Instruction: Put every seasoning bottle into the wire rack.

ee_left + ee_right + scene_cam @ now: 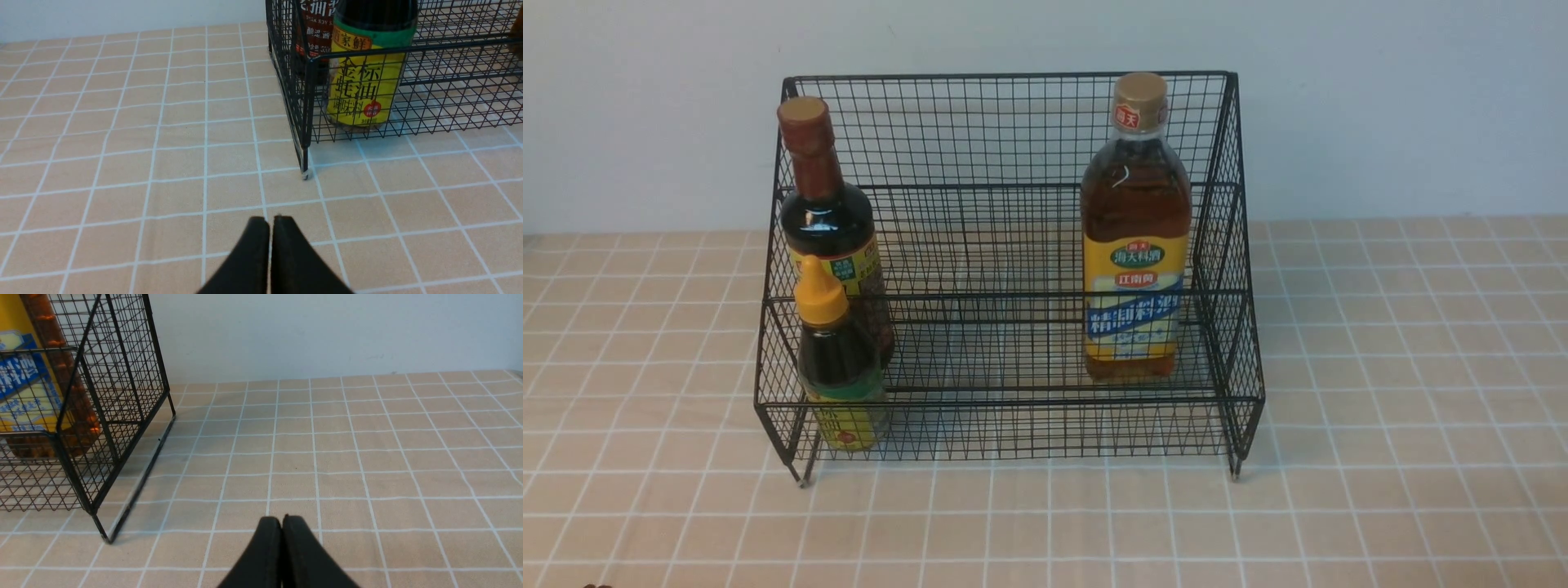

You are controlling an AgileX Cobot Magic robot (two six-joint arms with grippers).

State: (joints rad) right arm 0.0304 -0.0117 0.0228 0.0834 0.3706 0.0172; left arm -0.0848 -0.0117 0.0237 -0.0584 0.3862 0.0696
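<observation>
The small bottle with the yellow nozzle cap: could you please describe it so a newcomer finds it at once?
Find the black wire rack on the tiled table. At its front left corner, on the lower step, stands the small dark bottle. Unlike the taller brown-capped bottle right behind it, it has a pointed yellow cap.

You see the wire rack [1009, 269] standing on the bench [1405, 392], with the wall behind it. All three bottles are in the rack and stand upright. At your left end, the small bottle [837, 367] sits on the low front step. Right behind it, on the higher back step, stands the long-necked bottle [827, 220]. At your right end stands the tall bottle [1135, 237], well apart from the other two. The middle of the rack lies between them.
</observation>
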